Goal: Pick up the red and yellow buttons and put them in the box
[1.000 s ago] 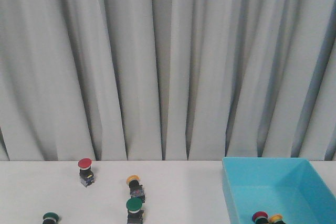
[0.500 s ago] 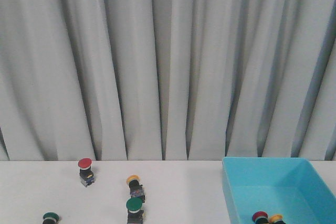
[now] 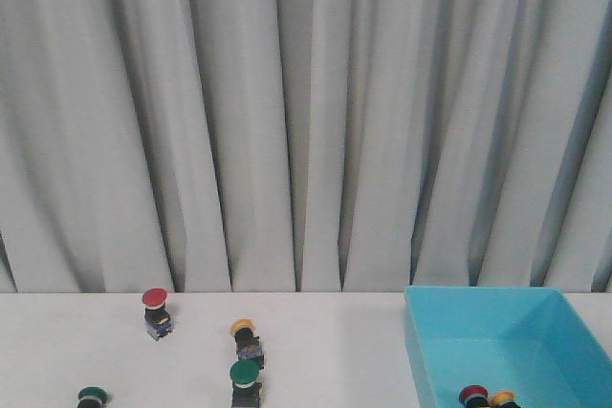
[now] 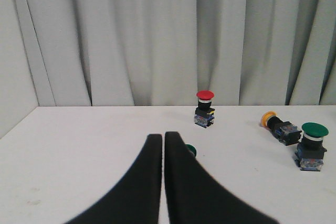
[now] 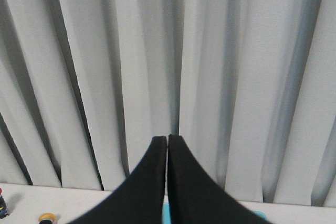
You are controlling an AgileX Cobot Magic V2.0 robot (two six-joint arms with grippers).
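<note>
- My left hand (image 4: 163,136) is clenched, its two black fingers pressed together with nothing between them, above the white counter (image 3: 325,351).
- My right hand (image 5: 167,139) is clenched too and grasps nothing; it faces the grey curtain (image 3: 306,112) behind the counter's far edge.
- A red button (image 3: 155,311) stands upright on its dark body near the far edge of the counter, toward the left side (in the left wrist view it is the one furthest off (image 4: 205,108)).
- A yellow button (image 3: 246,339) lies tipped on its side nearer the middle of the counter, apart from the red one; the left wrist view shows it too (image 4: 276,125).
- A green button (image 3: 245,381) stands upright just in front of the yellow one, close beside it (image 4: 313,145).
- A second green button (image 3: 93,397) sits toward the left side of the counter, cut by the picture's lower edge; from my left wrist only a sliver of its cap (image 4: 190,150) shows past my fingers.
- The turquoise box (image 3: 564,317) sits on the right part of the counter, its far wall close to the far edge.
- Inside the box, against its near part, lie a red-capped button (image 3: 472,395) and a yellow-capped button (image 3: 502,397), touching or nearly so (I cannot tell which).
</note>
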